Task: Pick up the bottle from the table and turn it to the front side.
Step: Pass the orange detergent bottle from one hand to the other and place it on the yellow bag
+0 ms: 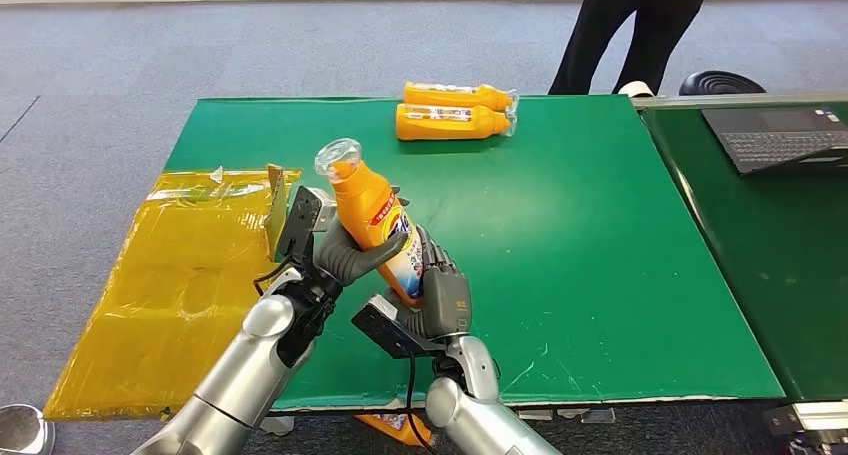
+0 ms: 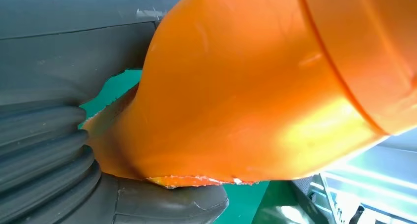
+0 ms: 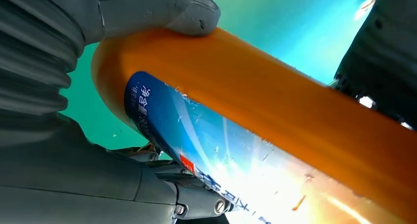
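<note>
I have the orange plastic bottle with the clear cap [image 1: 372, 215] off the table and held in the air over the near left part of the green table [image 1: 560, 275], tilted with its cap up and away from me, so I judge the pick-up is done. Both hands are on it. My right hand [image 1: 438, 293] cups the lower body from below and the side; in the right wrist view its thick grey thumb [image 3: 162, 10] presses on the orange side, with the blue and white label [image 3: 216, 155] facing that camera. My left hand [image 1: 345, 255] wraps the upper body, its dark fingers [image 1: 365, 258] curled across the front; in the left wrist view the bottle [image 2: 255, 86] sits tight against the grey thumb [image 2: 167, 204]. What is left, I judge, is the turn: the label shows only partly toward the head camera, and I cannot tell whether this is the front side.

Farther out, two more orange bottles [image 1: 455, 110] lie on their sides near the table's far edge. A yellow plastic sheet [image 1: 170, 295] lies on the left part of the table, and a person in dark trousers [image 1: 630, 30] stands beyond the table.
</note>
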`<state>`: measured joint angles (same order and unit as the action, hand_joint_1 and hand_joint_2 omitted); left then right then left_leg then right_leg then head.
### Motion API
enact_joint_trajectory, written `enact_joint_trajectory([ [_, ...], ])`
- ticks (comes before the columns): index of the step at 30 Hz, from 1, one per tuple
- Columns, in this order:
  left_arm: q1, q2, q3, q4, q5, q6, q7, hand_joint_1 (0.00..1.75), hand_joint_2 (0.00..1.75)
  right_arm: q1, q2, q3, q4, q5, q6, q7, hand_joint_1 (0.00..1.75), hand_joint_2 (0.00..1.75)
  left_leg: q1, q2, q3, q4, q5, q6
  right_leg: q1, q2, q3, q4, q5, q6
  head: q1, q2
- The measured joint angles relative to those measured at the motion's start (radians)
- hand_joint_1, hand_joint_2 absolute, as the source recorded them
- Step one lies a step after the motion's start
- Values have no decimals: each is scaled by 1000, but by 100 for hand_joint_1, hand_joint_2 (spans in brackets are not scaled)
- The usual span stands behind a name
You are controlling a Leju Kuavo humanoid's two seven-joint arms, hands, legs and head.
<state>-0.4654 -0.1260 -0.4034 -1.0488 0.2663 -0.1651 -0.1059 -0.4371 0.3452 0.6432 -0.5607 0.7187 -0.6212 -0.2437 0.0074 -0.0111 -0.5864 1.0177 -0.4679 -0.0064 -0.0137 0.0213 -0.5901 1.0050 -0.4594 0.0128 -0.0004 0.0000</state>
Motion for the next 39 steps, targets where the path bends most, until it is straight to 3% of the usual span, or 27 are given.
enact_joint_trajectory([
  [6,42,-1,0,5,-53,18,-87,175,175,3,-1,16,36,-4,-1,-23,0,175,0,-1,-1,0,0,0,0,0,-1,0,0,0,0,0],
  [13,53,-1,0,8,-62,18,-93,175,175,6,-2,14,51,8,5,-25,0,175,0,-1,-2,0,0,0,0,0,-2,0,0,0,0,0],
  [17,55,-1,0,8,-67,19,-93,175,175,7,-2,14,53,12,6,-23,0,0,0,-1,-2,0,0,0,0,0,-1,0,0,0,0,0],
  [22,65,1,1,-3,-139,55,-105,175,175,7,-12,-9,35,128,51,16,0,0,0,-1,-2,0,0,0,0,0,-1,0,0,0,0,0],
  [27,70,18,6,-81,-248,91,-99,175,175,29,-62,-60,-160,284,237,55,0,0,0,-2,-3,0,0,0,0,-1,-1,0,0,0,0,0],
  [31,93,33,10,-140,-313,121,-115,175,175,83,-111,-84,-348,228,382,-1,0,0,0,-4,-3,0,0,0,0,-2,-1,0,0,0,0,0],
  [39,135,59,27,-216,-455,224,-150,175,175,166,-180,-77,-567,53,489,-131,0,0,0,-4,-4,0,0,0,0,-3,-1,0,0,0,-1,0],
])
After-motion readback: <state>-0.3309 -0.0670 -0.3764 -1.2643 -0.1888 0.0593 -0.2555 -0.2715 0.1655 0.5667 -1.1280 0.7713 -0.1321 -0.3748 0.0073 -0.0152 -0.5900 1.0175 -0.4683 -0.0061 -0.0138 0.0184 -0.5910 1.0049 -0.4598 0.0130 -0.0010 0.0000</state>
